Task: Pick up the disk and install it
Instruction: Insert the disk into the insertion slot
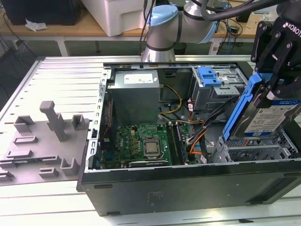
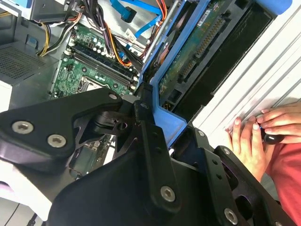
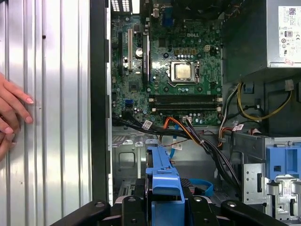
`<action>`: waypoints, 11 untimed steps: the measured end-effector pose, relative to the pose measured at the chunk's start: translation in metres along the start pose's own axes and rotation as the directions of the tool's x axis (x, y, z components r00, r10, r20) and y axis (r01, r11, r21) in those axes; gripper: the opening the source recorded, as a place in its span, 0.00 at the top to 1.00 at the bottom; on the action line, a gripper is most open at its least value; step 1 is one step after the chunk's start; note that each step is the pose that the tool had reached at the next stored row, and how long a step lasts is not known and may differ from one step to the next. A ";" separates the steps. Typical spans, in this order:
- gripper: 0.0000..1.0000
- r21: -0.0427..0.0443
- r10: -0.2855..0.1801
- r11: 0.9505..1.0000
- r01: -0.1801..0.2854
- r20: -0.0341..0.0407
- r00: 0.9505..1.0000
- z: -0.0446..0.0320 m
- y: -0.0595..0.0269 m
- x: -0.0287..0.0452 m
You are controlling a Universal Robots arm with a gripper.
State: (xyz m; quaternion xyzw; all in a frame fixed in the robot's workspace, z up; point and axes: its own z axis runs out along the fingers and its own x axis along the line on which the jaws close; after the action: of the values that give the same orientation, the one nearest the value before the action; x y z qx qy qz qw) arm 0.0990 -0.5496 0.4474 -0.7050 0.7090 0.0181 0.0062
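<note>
In the exterior view my gripper (image 1: pixel 272 89) is shut on the disk (image 1: pixel 269 118), a silver hard drive with a white-and-blue label and a blue bracket (image 1: pixel 240 110) along its edge. The disk hangs tilted, one end up, over the silver drive bay (image 1: pixel 254 151) at the exterior view's right of the open computer case (image 1: pixel 188 186). In the second wrist view the black fingers (image 2: pixel 149 134) clamp the blue bracket (image 2: pixel 173 123), and the disk's green circuit-board side (image 2: pixel 197 54) shows. The first wrist view has the bracket (image 3: pixel 162 181) between the fingers, above the case floor.
Inside the case lie a motherboard (image 1: pixel 141 143), a grey power-supply box (image 1: pixel 136 94), a drive cage with a blue latch (image 1: pixel 209 75) and loose cables (image 3: pixel 202 141). A grey foam fixture (image 1: pixel 42 141) sits at the exterior view's left. A person's hands (image 2: pixel 263 132) rest on the table beside the case.
</note>
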 end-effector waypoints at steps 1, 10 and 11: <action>0.63 0.000 0.000 1.000 0.000 0.000 1.000 0.0002 0.0000 0.0000; 0.63 0.000 0.000 1.000 0.000 0.000 1.000 0.0030 -0.0002 0.0002; 0.63 0.000 0.000 1.000 0.000 0.000 1.000 0.0031 -0.0003 0.0003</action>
State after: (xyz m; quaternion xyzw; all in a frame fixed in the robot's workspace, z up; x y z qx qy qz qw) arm 0.0992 -0.5498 0.4443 -0.7050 0.7090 0.0181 0.0062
